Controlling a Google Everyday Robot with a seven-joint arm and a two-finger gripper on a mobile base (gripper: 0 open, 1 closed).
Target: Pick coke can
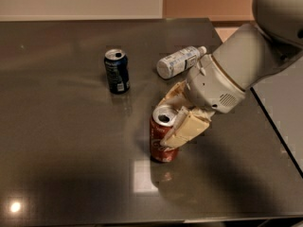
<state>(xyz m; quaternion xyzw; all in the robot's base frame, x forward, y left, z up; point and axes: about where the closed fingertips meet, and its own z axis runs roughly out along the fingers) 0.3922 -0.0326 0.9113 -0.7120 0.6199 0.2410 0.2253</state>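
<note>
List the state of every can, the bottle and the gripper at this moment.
coke can: upright on the table, top opened, not lifted.
dark blue can: upright, top opened, standing apart from the rest.
plastic bottle: lying on its side, cap on.
gripper: low over the table, at the coke can's top, on the can's right in view.

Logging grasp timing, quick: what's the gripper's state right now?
Gripper: at the top of the coke can, which stands on the table; it is closing on the can.
</note>
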